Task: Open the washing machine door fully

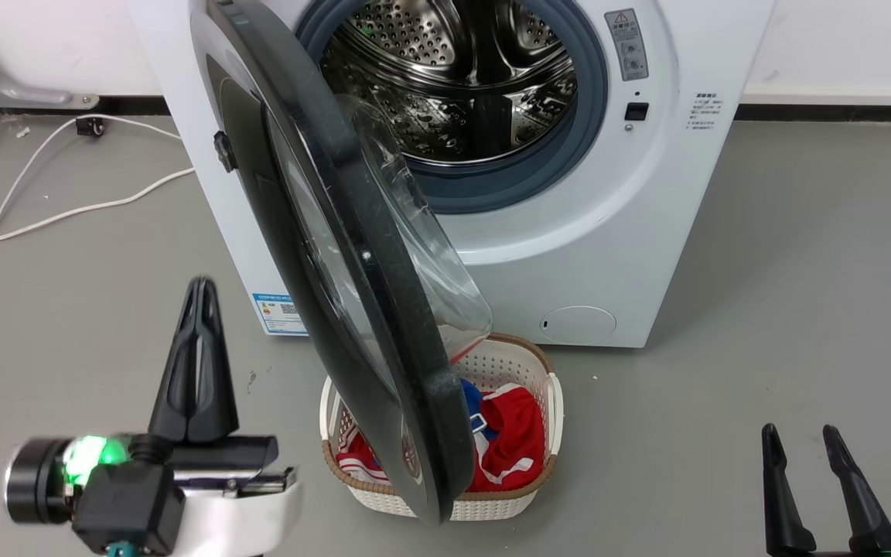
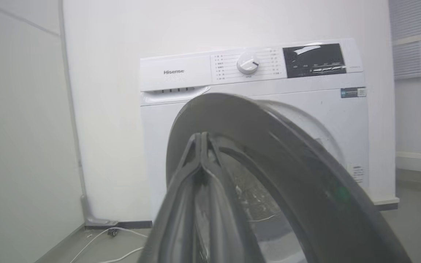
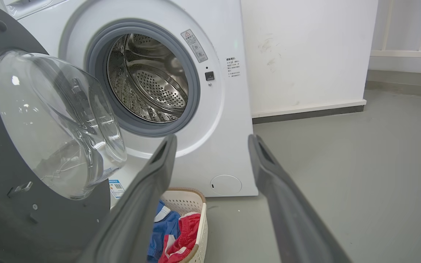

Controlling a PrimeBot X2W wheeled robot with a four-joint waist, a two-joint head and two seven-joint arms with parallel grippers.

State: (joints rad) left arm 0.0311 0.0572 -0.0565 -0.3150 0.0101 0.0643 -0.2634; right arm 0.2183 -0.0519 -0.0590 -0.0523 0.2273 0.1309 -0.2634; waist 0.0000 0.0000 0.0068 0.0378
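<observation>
the left claw (image 1: 199, 292) is seen at the lower left of the head view. its two dark fingers are pressed tight together, and nothing is held between them. the tips are pointed up toward the outer side of the washing machine door (image 1: 384, 294), and a strip of grey floor (image 1: 801, 271) is seen between claw and door. in the left wrist view the closed fingers are seen right in front of the door's dark outer face. whether the door is touched cannot be told.

the right claw (image 1: 800, 435) is seen at the lower right, well apart from the door. its fingers are spread wide, and nothing is held.

the door is swung out about half way from the white washing machine (image 1: 608, 232), so its thin edge is turned to the head camera. a clear glass bowl (image 3: 49, 120) is seen bulging from its inner side. the shiny steel drum (image 1: 453, 77) is left uncovered, with a grey rubber ring (image 1: 507, 189) around it.

a white basket (image 1: 552, 402) is set on the floor just in front of the machine, partly under the door's low edge. red and blue clothes (image 1: 515, 441) are piled in it. a white cable (image 1: 105, 205) is laid on the floor to the left.
</observation>
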